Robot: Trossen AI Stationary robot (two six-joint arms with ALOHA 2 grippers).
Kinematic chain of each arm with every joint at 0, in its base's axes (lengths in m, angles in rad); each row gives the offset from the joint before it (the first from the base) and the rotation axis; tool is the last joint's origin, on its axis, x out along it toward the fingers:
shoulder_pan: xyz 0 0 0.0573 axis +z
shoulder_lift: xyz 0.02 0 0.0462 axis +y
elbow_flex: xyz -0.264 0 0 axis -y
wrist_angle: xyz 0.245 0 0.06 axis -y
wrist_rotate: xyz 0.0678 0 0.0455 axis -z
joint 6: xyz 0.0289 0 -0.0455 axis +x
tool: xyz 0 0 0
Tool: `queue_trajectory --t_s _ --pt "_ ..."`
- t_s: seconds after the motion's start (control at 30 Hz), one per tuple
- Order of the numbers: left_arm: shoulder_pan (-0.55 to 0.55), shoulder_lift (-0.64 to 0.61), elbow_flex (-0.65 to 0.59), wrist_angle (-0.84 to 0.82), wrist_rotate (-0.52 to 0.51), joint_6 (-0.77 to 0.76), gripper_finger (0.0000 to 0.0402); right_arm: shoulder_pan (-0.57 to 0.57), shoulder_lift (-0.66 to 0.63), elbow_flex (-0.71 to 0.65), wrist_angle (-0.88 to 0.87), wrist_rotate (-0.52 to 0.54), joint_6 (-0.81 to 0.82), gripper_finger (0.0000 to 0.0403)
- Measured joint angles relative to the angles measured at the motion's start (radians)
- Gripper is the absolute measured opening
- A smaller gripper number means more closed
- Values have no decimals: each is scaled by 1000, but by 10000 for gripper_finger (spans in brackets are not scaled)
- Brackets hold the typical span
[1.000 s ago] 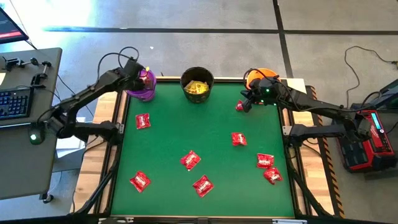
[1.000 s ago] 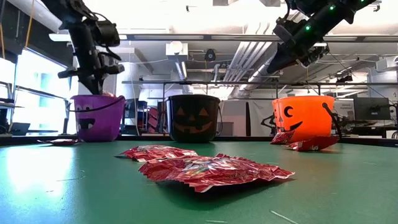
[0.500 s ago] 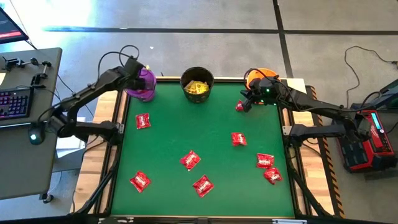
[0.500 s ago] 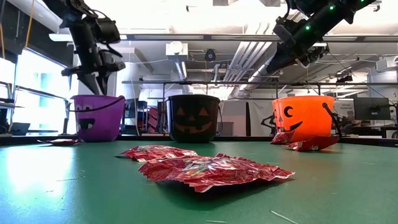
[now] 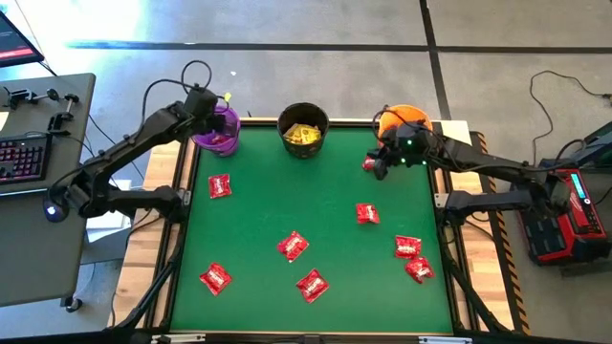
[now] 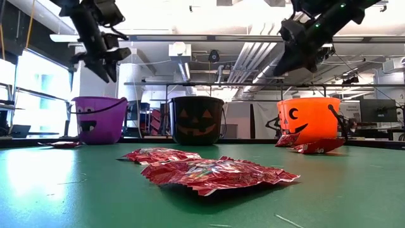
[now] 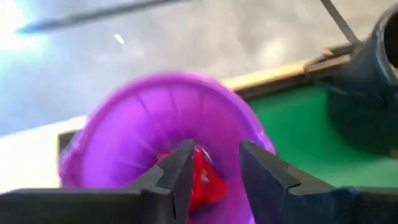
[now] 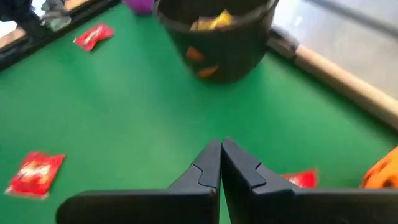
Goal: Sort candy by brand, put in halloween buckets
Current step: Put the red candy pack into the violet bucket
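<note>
Red packet [image 7: 202, 180] is seen inside the purple bucket [image 7: 155, 124], beneath the left gripper [image 7: 211, 171], whose parted fingers hold nothing. Retreat should be vertical, clearing the rim. The right gripper [image 8: 221, 163] is closed, empty.

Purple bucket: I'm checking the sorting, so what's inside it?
Red candy lies inside the purple bucket, seen between the left gripper fingers; they hide the rest.

In the left wrist view the purple bucket [image 7: 168, 134] is blurred, and its lower part is hidden behind the left gripper's fingers [image 7: 180, 171]; the red packet [image 7: 205, 180] inside shows only between them. Beside it, the black bucket [image 7: 373, 81] is cut by the picture's edge. The orange bucket [image 8: 382, 171] is mostly cropped in the right wrist view.
</note>
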Motion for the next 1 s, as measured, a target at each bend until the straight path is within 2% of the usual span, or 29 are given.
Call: queue_trajectory --t_s 0.1,0.2,0.33,0.47,0.6,0.73,0.83,1.0 --pt "-65 -2 0 44 -110 11 95 49 -3 0 -83 -2 95 0" --pt "-130 -2 0 118 -140 70 68 117 -2 0 -190 10 204 4" --pt "-225 -1 0 228 -123 153 33 223 11 0 -322 13 348 34" --pt "-289 -1 0 332 -11 218 6 338 42 0 -353 14 426 93" --pt "-325 -1 0 414 111 218 3 458 101 0 -354 92 362 160" --pt "-344 -1 0 429 135 212 1 586 183 0 -354 257 205 211" --pt "-350 2 0 412 135 202 1 636 254 0 -351 333 157 227" --pt "-362 2 0 379 136 178 1 678 367 0 -283 333 104 231"
